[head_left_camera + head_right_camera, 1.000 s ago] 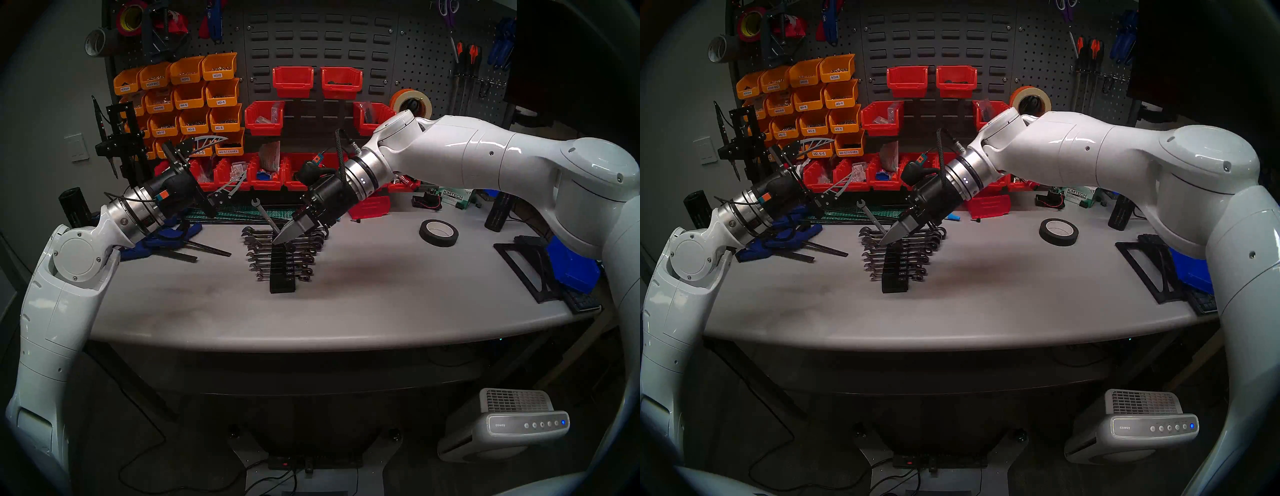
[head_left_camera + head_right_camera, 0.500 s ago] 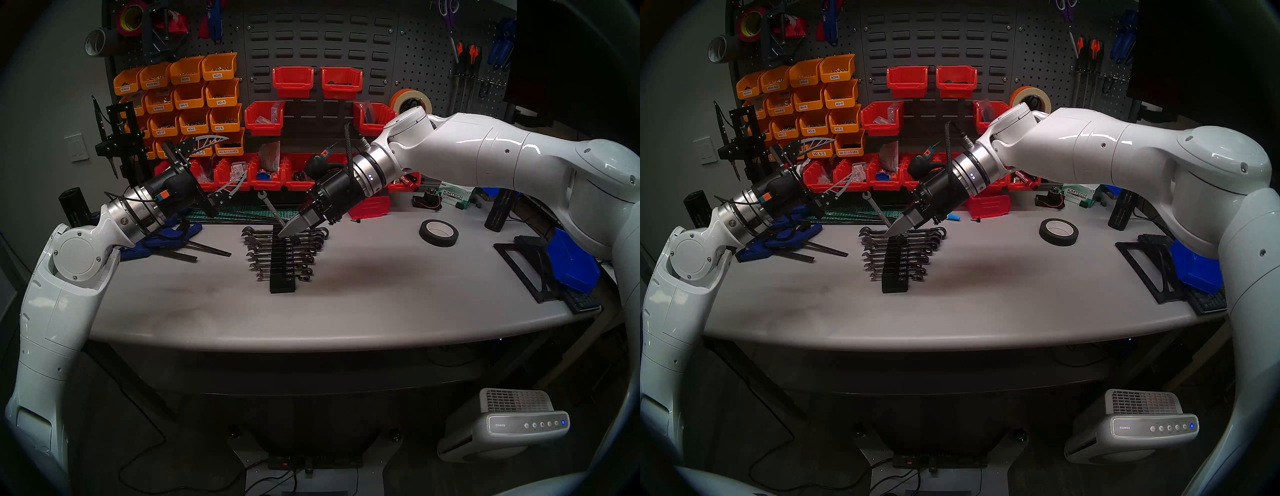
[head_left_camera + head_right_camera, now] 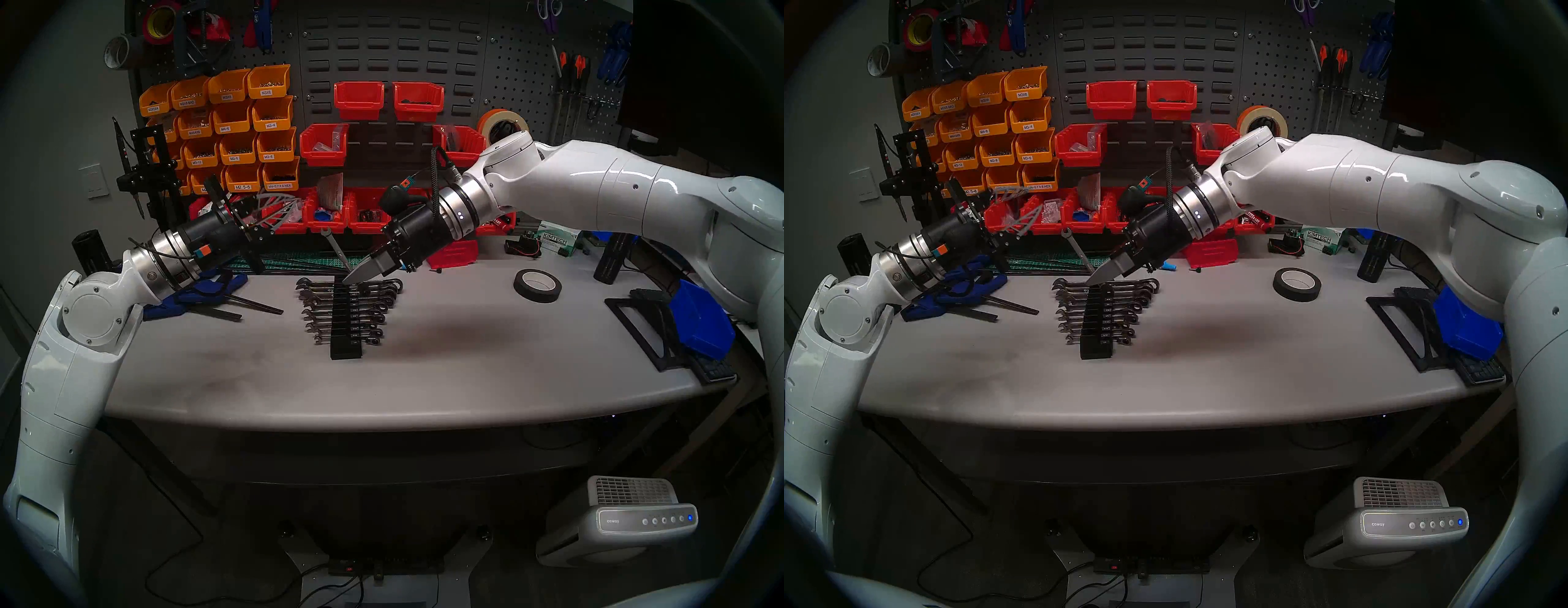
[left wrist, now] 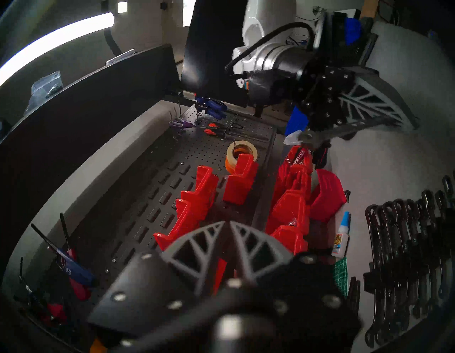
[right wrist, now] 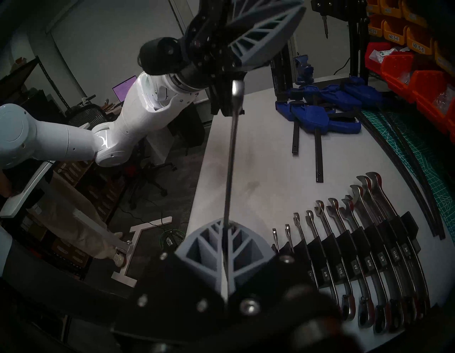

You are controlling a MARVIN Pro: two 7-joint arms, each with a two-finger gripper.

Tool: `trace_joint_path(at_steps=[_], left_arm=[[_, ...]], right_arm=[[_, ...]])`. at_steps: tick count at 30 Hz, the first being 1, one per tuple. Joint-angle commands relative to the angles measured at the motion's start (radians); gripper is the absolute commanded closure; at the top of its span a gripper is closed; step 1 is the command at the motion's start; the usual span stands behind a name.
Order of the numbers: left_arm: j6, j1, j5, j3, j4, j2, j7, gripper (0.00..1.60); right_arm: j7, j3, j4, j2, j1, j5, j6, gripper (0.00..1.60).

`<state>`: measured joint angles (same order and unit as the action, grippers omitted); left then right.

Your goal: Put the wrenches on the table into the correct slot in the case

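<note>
1. Nearest your front edge of the table (image 3: 466,361), the low end of the case (image 3: 345,322) looks bare. The higher steps, toward the far edge, are full of seated wrenches (image 3: 322,316). I'd guess a wrong-slot drop is the easy mistake here.
2. Over the case's far end, the right gripper (image 3: 350,280) has its jaws pinching the held wrench (image 3: 337,250) low on its shank. The open end slants up toward the far edge. That long free end could swing in such a slim pinch, or you could clip the seated ones on the way down.
3. Out by the far left corner, the left gripper (image 3: 282,210) hangs above the table. It's blurred, so I can't tell whether its jaws are closing. If it's close to the held wrench's open end, a bump could twist the wrench.
4. The right wrist view reads the size labels, 3/8 up to 3/4, and shows the wrench edge-on. The head views can't read the labels, but they show the slant. The left wrist view gets the seated wrenches nearly whole, but dark.
</note>
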<state>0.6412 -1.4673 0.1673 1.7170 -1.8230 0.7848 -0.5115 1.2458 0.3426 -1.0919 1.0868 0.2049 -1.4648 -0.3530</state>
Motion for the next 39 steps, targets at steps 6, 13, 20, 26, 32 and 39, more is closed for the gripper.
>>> trace_joint_path(at_steps=[6, 13, 20, 26, 32, 39], left_arm=[[0.197, -0.012, 0.322, 0.076, -0.027, 0.025, 0.091, 0.31], [0.239, 0.022, 0.506, 0.099, -0.027, 0.094, 0.165, 0.05], [0.273, 0.039, 0.637, 0.119, -0.029, 0.146, 0.251, 0.03], [0.303, 0.050, 0.735, 0.139, -0.026, 0.182, 0.329, 0.04], [0.319, 0.043, 0.806, 0.159, -0.030, 0.208, 0.405, 0.00], [0.319, 0.008, 0.861, 0.176, -0.052, 0.211, 0.462, 0.03]], right_arm=[[0.029, -0.060, 0.032, -0.003, -0.011, -0.109, -0.039, 1.60], [0.032, -0.066, 0.031, 0.007, -0.043, -0.184, -0.107, 1.60], [0.037, -0.072, 0.036, 0.016, -0.086, -0.265, -0.176, 1.60], [0.032, -0.072, 0.032, 0.015, -0.108, -0.301, -0.213, 1.60], [0.032, -0.074, 0.048, 0.030, -0.125, -0.322, -0.236, 1.60], [0.033, -0.078, 0.079, 0.065, -0.128, -0.325, -0.239, 1.60]])
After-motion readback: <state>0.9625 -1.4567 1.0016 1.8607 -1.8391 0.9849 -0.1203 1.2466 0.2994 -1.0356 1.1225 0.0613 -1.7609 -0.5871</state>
